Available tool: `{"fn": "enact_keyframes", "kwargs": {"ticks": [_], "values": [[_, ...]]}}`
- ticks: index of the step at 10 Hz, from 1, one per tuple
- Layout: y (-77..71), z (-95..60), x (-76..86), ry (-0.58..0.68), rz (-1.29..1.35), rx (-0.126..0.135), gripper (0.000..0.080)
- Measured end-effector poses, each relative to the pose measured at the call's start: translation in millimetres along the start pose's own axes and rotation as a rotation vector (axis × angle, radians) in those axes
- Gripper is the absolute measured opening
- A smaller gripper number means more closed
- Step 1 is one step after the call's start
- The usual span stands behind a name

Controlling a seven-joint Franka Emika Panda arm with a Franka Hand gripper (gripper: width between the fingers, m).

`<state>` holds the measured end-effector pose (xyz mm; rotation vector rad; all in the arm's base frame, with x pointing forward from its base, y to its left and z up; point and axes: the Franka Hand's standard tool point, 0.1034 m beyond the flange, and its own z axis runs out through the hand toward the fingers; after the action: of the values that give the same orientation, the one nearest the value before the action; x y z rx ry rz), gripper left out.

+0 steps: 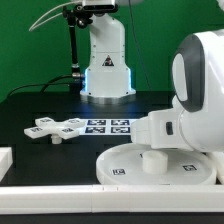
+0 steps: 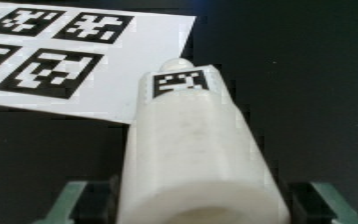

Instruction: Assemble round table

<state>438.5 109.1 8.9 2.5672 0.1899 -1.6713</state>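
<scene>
1. The rimmed disc (image 1: 125,168) lies on the black counter (image 1: 30,105) in the lower middle of the exterior view, with its hub (image 1: 153,162) under the arm (image 1: 195,70)
2. The lobed cross piece (image 1: 55,128) stands raised on its short stem at the exterior view's middle left, just beside the marker board (image 1: 108,126)
3. In the wrist view the post (image 2: 194,140) runs out between the fingers (image 2: 83,200) of the end effector (image 2: 197,198), its tagged end toward the marker board
4. The fingers closely flank the post; I cannot tell whether they are clenched on it or released
5. The arm fills the exterior view's right and hides the end effector there
</scene>
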Motion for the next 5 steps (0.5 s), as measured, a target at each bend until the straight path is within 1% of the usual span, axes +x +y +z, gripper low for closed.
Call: {"fn": "enact_keyframes", "kwargs": {"ticks": [1, 3, 4, 5], "values": [[0.2, -0.6, 0.0, 0.001, -0.015, 0.002, 0.0409], [4.3, -7.0, -2.0, 0.005, -0.042, 0.010, 0.0409], [6.9, -17.1, -9.8, 0.001, -0.057, 0.013, 0.0409], [12.9, -34.1, -23.9, -0.007, -0.062, 0.022, 0.0409]]}}
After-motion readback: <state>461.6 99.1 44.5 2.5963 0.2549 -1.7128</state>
